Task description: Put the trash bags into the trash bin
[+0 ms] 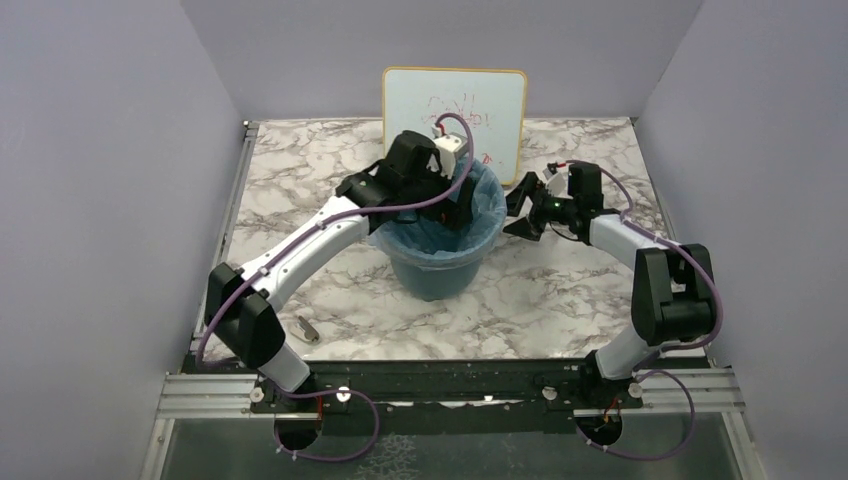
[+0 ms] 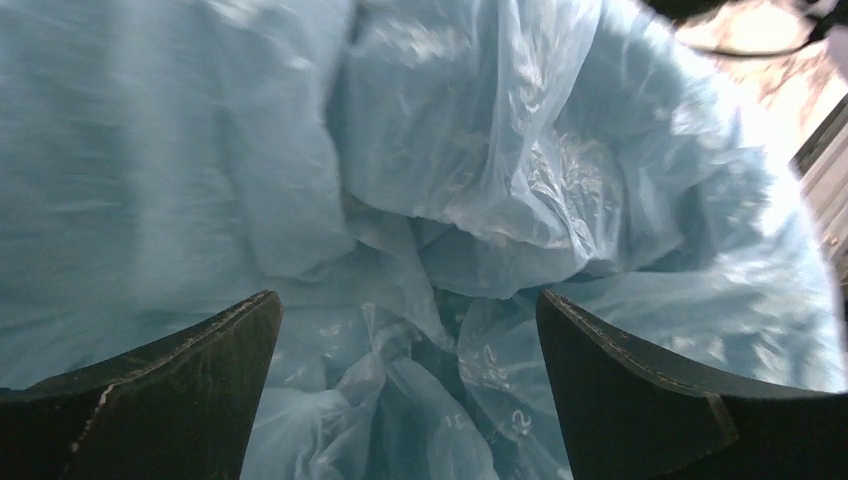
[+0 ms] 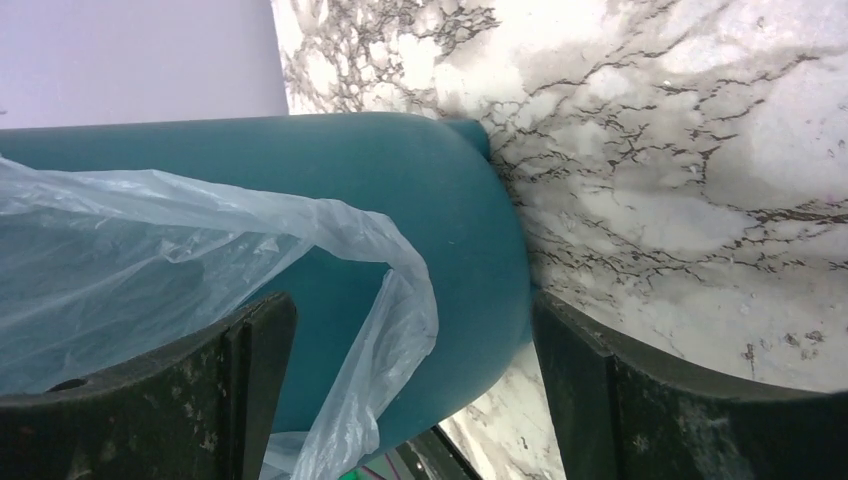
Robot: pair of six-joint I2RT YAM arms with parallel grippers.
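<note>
- Trash bags (image 2: 480, 190): one thin, crinkly, translucent light-blue plastic film, lining the inside of the trash bin (image 1: 440, 265) and folded out over its rim.
- That bin is a round teal plastic bucket with smooth tapered sides, standing on the marble-patterned table (image 1: 300, 170), in front of a whiteboard (image 1: 455, 105) with red scribbles.
- My left gripper (image 2: 410, 400) hangs inside the bin's mouth, its two dark fingers spread wide and holding nothing; crumpled film lies between and below them.
- My right gripper (image 3: 410, 400) sits just beside the bin's right side, fingers apart, closed on nothing.
- From my left wrist I see only glossy folds and creases of the bag, with a dark gap low in the middle.
- From my right wrist I see what the left does not: the bin's smooth outer wall, a loose flap of film draped over it, and veined grey-white table.
- Only the top view shows both arms, and a small grey object (image 1: 307, 328) on the table near my left arm.
</note>
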